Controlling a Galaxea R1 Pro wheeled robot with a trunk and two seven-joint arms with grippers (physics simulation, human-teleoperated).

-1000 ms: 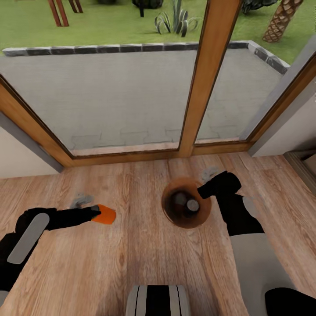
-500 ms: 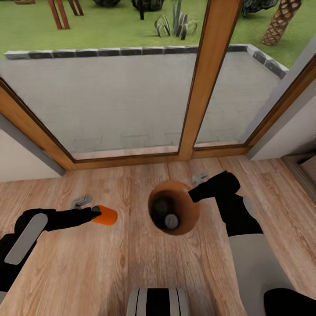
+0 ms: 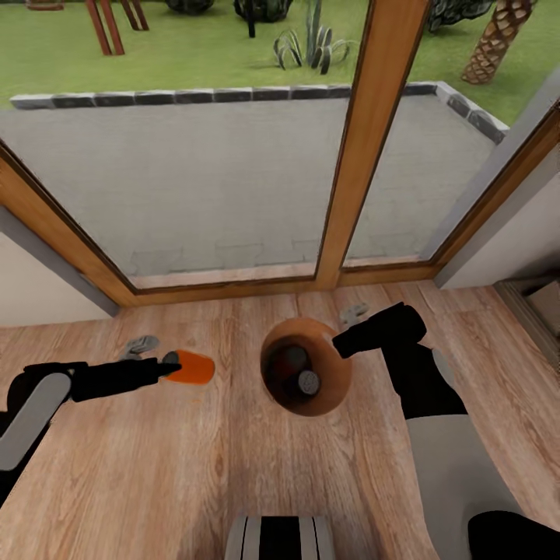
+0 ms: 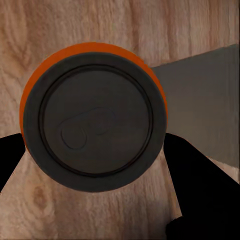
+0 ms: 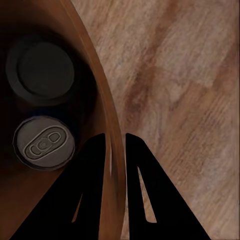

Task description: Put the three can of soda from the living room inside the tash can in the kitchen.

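Observation:
An orange can of soda [image 3: 193, 367] lies sideways in my left gripper [image 3: 173, 362], which is shut on it just above the wood floor, left of the tash can. In the left wrist view the can's dark top [image 4: 95, 125] sits between the two black fingers [image 4: 192, 170]. My right gripper [image 3: 340, 344] is shut on the rim of the tash can [image 3: 330, 385], one finger inside and one outside the wall [image 5: 107, 115]. Inside the brown bin stand two more cans, one with a silvery top [image 5: 44, 144] and one darker [image 5: 42, 70].
Wood-framed glass doors stand straight ahead, with a thick wooden post [image 3: 365, 140] and a paved patio beyond. A pale wall [image 3: 39, 295] closes the left corner, and a low step or frame [image 3: 537, 299] lies at the right. Plank floor stretches around my base [image 3: 280, 537].
The right gripper has carried the tash can to the left, closer to the left arm. The left gripper has stretched forward with the orange can, narrowing the gap to the bin.

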